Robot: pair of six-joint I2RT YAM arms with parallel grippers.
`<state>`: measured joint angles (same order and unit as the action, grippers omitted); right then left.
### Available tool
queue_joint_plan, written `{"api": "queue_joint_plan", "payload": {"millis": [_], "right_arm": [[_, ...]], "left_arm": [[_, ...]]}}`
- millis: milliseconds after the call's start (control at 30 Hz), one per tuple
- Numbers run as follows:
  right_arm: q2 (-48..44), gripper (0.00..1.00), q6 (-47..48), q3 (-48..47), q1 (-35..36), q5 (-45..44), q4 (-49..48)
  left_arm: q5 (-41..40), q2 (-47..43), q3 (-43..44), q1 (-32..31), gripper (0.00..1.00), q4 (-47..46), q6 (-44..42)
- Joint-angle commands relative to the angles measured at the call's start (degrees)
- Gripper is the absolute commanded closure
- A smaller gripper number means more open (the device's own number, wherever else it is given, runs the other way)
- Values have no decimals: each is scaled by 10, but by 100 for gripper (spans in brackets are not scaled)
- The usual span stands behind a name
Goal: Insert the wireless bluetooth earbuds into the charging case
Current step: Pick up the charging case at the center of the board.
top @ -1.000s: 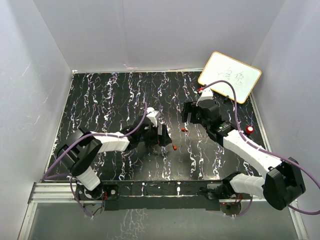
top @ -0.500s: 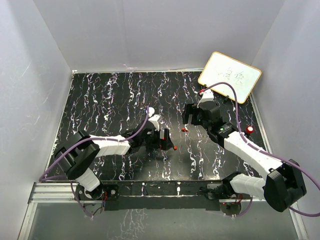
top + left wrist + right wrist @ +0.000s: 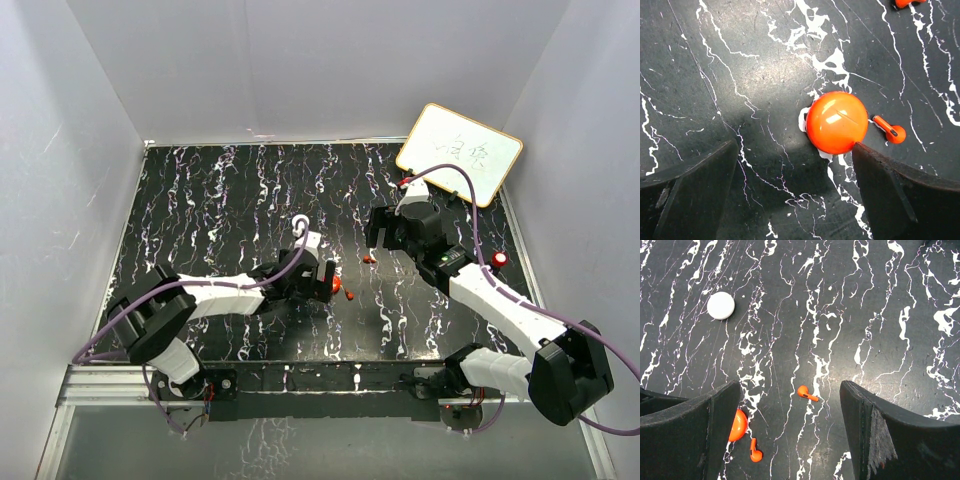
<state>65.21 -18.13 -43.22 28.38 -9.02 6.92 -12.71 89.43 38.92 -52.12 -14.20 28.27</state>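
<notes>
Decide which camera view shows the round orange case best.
Left wrist view: the round orange case shows whole and large. The right wrist view shows only a sliver behind a jaw; the top view, a tiny red spot.

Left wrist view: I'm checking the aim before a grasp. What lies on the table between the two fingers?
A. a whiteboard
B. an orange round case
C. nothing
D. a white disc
B: the orange round case lies between the open left fingers, a small orange earbud beside it.
</notes>
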Motion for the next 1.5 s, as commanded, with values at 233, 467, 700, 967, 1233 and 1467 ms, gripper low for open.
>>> {"api": "queue_joint_plan", "payload": {"millis": [233,467,700,967,1233,1467], "right_arm": [[-2,21,5,1,-4,6,-37],[4,21,7,0,-3,12,-38],[7,21,6,7,-5,14,-39],[3,21,5,12,-7,15,-38],[2,21,-2,18,-7,27,-37],[6,21,-4,20,-7,40,-36]], "left_arm": [[-80,47,46,-45,4,16,-44],[-94,69,62,-46,4,21,-48],[-117,95,87,-46,4,37,-46],[-140,100,95,-42,5,52,-45],[-118,65,66,-7,6,51,-32],[-109,65,60,21,6,56,-36]]}}
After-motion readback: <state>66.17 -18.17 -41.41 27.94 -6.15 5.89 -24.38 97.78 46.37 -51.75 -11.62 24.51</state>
